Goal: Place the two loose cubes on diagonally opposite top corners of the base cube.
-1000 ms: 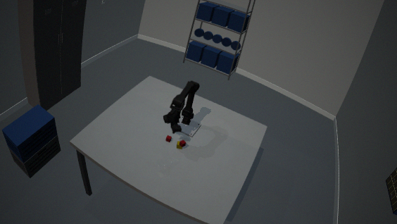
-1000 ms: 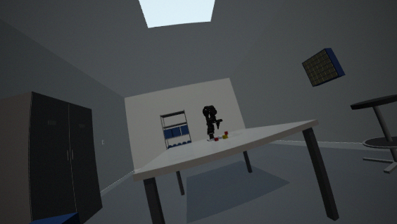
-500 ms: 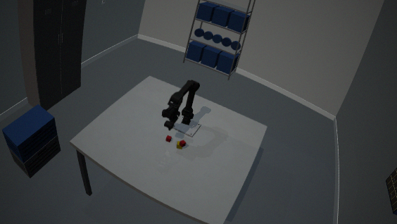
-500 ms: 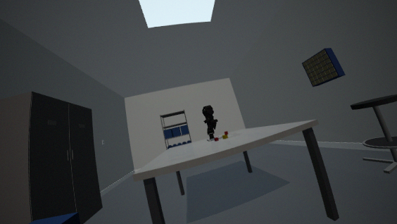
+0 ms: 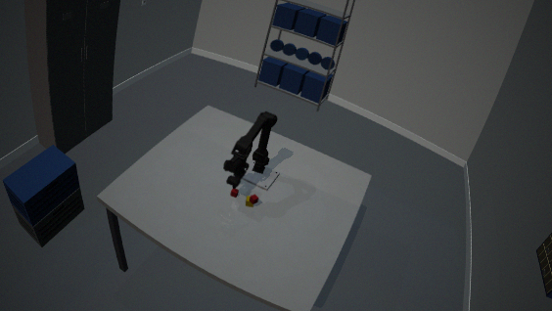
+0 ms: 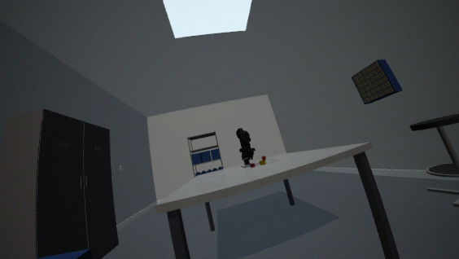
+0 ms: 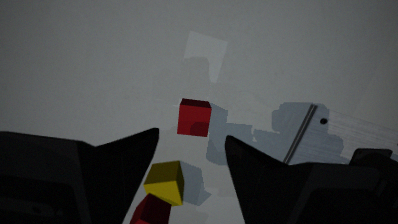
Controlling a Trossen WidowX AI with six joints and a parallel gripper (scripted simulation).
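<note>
Open end effector (image 5: 234, 185) (image 7: 192, 137) seemingly hovers above the loose red cube (image 5: 234, 193) (image 6: 252, 165) (image 7: 194, 119).

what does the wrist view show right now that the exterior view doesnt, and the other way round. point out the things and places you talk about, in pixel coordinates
Only wrist: both fingers of the claw (image 7: 192, 134) standing open, and a dark hole in the metal base plate (image 7: 357, 131).
Only exterior: the dark two-door cabinet (image 6: 77, 187) and the shelf rack (image 6: 191, 151).
Both: the yellow cube (image 6: 262, 162) (image 7: 167, 182), the red cube on it (image 6: 264, 158) (image 7: 152, 210), and the other red cube (image 6: 252, 165) (image 7: 194, 120).
</note>
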